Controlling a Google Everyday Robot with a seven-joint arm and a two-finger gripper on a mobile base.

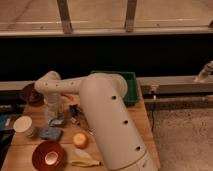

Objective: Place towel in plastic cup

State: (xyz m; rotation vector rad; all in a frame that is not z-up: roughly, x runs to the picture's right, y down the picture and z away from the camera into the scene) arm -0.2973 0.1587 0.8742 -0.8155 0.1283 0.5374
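As far as can be judged from how things lie, looks unfinished and probably early. Take the crumpled pale blue cloth right under the gripper for the towel (50, 133). Lies on the wooden table (142, 125), outside any cup, with nothing visibly gripping it.

Find the gripper (56, 107) at the left of the frame, just above that cloth, hanging down from the white arm (105, 115) that sweeps in from the lower right and bends at the upper left. Nearly closed and still closing; cannot tell whether anything is held.

Read the dark cup at the upper left as perhaps the plastic cup (51, 117), though not with certainty. Note also a white lidded cup (23, 125) further left, another possible target.

Left to do, on this reading: finish closing on the pale blue cloth, lift it, carry it the short way up the frame to the cup, push it inside, let go.

As for lie: crumpled on the table, long axis running roughly left to right across the frame. Shows no distinct end, so points nowhere in particular.
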